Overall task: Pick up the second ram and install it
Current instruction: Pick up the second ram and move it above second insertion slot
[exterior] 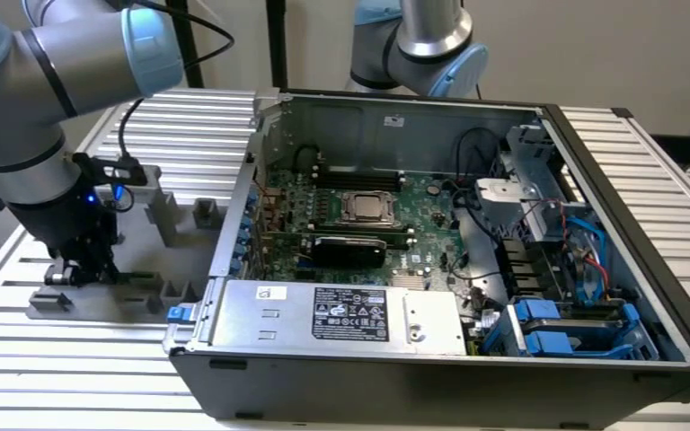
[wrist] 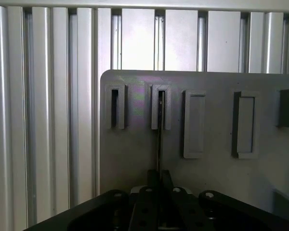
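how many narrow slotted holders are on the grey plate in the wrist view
2: one holder at the edge of the grey plate, looks empty; its neighbour holds the second ram edge-on. More may sit under the gripper.

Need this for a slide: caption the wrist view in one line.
Gripper at the second ram, standing edge-on in a slot of the grey holder plate on the slatted table.
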Controlling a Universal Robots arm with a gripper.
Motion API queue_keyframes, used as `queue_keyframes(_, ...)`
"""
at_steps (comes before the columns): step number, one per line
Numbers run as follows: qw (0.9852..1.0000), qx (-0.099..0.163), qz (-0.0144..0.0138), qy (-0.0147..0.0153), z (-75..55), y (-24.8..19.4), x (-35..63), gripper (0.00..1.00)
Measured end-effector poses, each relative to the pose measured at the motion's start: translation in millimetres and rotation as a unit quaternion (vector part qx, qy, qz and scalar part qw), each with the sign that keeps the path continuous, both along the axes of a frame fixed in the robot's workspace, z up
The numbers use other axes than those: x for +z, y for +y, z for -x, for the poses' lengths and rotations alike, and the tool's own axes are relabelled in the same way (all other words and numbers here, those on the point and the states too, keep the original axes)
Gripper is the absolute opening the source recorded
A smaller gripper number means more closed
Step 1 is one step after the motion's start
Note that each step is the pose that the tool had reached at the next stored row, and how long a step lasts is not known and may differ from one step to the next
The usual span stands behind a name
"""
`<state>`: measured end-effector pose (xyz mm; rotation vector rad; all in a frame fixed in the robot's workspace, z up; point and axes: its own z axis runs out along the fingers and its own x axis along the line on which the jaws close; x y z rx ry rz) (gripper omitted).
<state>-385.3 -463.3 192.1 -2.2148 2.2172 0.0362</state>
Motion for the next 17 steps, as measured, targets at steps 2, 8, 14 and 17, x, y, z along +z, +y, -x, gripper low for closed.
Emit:
queue_keyframes(2, 1.0000, 0.000, 0.0000, 0.0000, 0.0, 0.0, 0.1, 0.00)
queue_keyframes(8, 1.0000, 0.000, 0.0000, 0.0000, 0.0, 0.0, 9.6, 0.00)
queue_keyframes(14, 1.0000, 0.000, 0.0000, 0.0002, 0.0, 0.0, 32.3, 0.00)
queue_keyframes(17, 1.0000, 0.000, 0.0000, 0.0003, -0.1, 0.0, 46.0, 0.00)
